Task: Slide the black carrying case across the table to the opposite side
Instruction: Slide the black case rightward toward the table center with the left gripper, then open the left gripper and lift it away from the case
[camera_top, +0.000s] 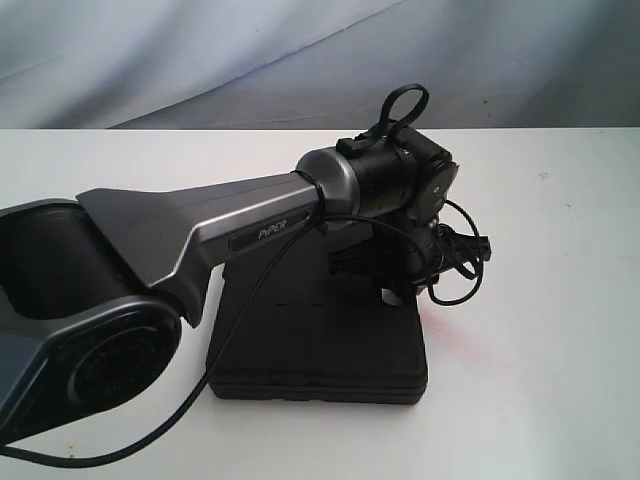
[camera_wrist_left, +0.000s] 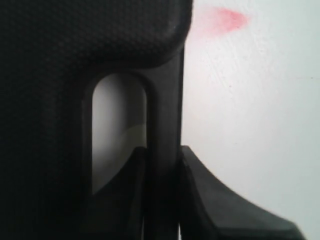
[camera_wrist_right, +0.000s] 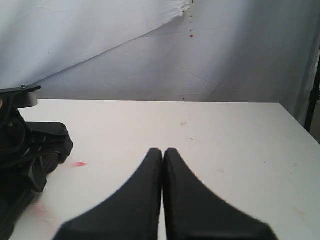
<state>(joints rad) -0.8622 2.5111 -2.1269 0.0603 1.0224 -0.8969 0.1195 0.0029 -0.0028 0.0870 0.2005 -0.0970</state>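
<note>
The matte black case (camera_top: 320, 345) lies flat on the white table (camera_top: 540, 300), near its front middle. My left arm reaches over it from the left, and the left gripper (camera_top: 395, 285) comes down at the case's right far edge. In the left wrist view the left gripper (camera_wrist_left: 162, 150) is shut on the handle bar (camera_wrist_left: 165, 110): one finger sits inside the slot (camera_wrist_left: 117, 125), the other finger (camera_wrist_left: 220, 200) outside on the table side. My right gripper (camera_wrist_right: 163, 152) is shut on nothing, high over bare table (camera_wrist_right: 225, 140), and is out of the exterior view.
A red smear (camera_wrist_left: 225, 20) marks the table just beyond the case's corner. The left arm's bulky grey link (camera_top: 150, 240) covers the table's left front, with a black cable looping (camera_top: 460, 260) by the wrist. A grey cloth backdrop (camera_top: 300, 50) hangs behind the far edge.
</note>
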